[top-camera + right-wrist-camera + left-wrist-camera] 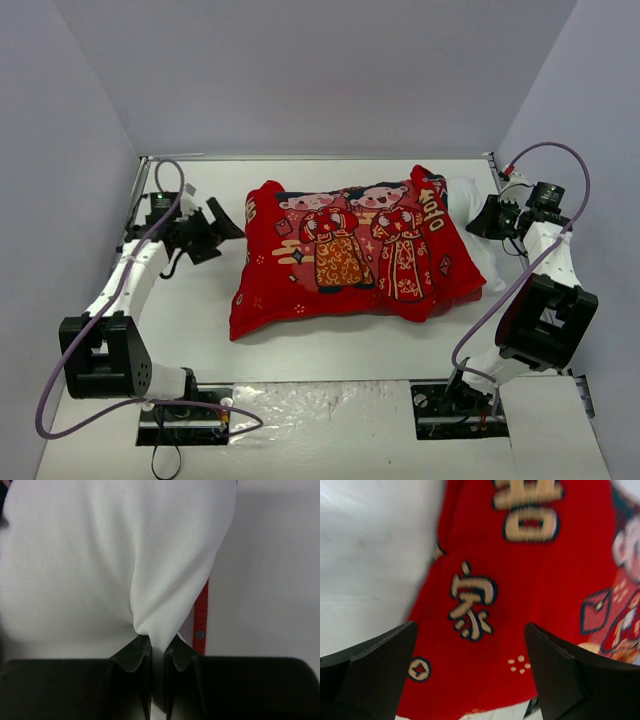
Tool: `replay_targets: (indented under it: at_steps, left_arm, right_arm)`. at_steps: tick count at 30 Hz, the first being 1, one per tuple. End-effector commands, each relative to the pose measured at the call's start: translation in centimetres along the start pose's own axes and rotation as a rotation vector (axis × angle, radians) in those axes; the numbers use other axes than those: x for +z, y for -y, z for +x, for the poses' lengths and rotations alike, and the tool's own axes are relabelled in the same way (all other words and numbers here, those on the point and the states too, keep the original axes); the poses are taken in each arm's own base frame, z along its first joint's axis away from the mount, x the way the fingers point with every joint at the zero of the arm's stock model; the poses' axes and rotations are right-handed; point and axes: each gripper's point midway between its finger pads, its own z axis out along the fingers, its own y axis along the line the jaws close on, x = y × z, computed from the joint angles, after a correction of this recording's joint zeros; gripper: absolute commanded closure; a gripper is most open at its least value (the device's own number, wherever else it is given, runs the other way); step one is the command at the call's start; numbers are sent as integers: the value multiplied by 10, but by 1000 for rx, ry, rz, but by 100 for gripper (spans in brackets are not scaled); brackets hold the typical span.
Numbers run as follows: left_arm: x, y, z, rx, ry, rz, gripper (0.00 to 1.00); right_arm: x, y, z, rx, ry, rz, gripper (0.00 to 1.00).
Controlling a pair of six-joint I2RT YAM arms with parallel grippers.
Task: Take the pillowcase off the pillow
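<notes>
Red fabric takes up the middle of the table (190, 330). The pillowcase (345, 255) lies there printed side up, with the pillow (100, 555) mostly inside it and only a white end bulging out of its right-hand opening. My right gripper (152, 647) sits just off that right edge, fingers pinched tight on a small fold of the white pillow. My left gripper (470, 626) hovers beside the pillowcase's left end, fingers spread wide and gripping nothing.

My worry is that nothing anchors the pillowcase. If I pull from the right now, I expect the whole bundle to slide along together. The pinch is also thin and could slip off the soft cloth.
</notes>
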Motion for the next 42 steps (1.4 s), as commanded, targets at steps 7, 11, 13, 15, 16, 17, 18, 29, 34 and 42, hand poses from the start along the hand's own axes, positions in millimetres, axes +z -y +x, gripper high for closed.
replay_targets:
  at_steps: [7,11,13,15,16,17,18,29,34,42]
  left_arm:
    - [9,14,131,55,-273,70,7]
    - [19,-3,146,68,-240,-7,6]
    - [19,-14,144,97,-160,-56,5]
    - [22,-15,133,96,-65,-48,5]
    - [17,-8,126,89,-9,-6,5]
    - [20,-8,123,87,47,38,5]
    - [20,-5,119,73,94,71,5]
    - [10,-29,140,92,106,38,6]
    - [25,-26,155,127,3,79,6]
    - [31,-7,166,148,-53,201,66]
  right_arm:
    - [0,-1,-12,-44,41,-15,100]
    - [0,-4,-13,-48,45,-33,100]
    - [-1,-5,-13,-55,46,-35,100]
    - [-1,-5,-11,-59,42,-38,100]
    - [-1,-4,-11,-55,40,-36,100]
    - [0,-4,-10,-52,36,-38,100]
    - [1,-2,-9,-41,33,-34,100]
    - [19,15,-27,66,25,-7,100]
    - [22,16,-31,72,26,-9,100]
    - [27,18,-34,86,25,-16,100]
